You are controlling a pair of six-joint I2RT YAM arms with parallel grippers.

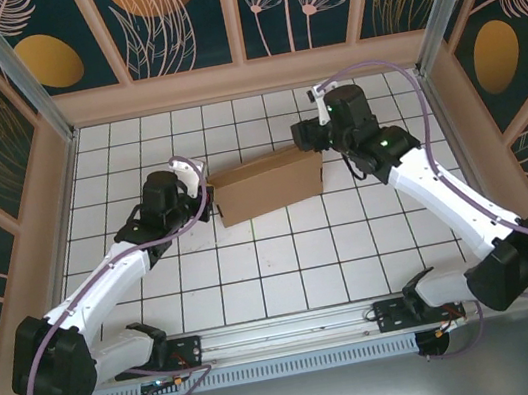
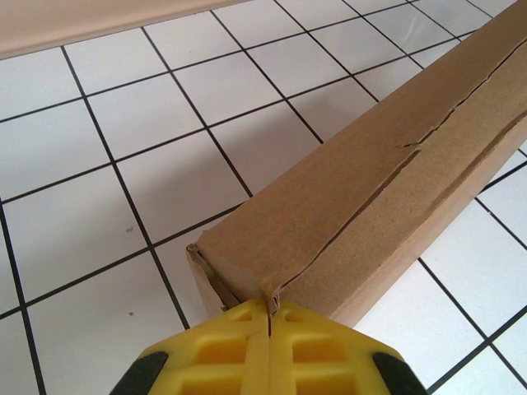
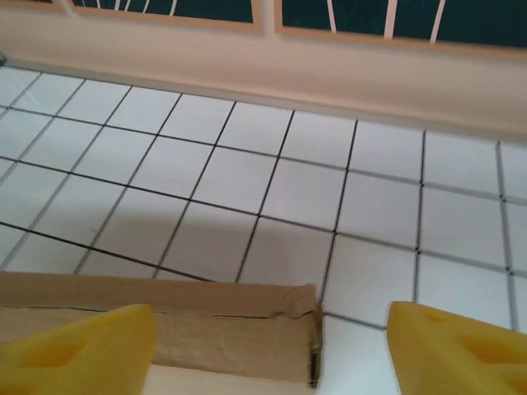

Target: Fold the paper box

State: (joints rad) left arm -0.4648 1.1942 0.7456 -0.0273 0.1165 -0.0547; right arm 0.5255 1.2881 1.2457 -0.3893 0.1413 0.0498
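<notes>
The table [image 1: 285,265] is white square tiles with dark grid lines, closed in by a low beige wall [image 1: 244,79] at the back and sides. Sitting on it is the box [image 1: 268,185], plain brown cardboard, closed up long and shallow. It's lying flat on the tiles around the middle, a bit toward the far wall but well apart from it, and it's turned slightly so its right end is farther back than its left. A jagged seam runs along its top face.
</notes>
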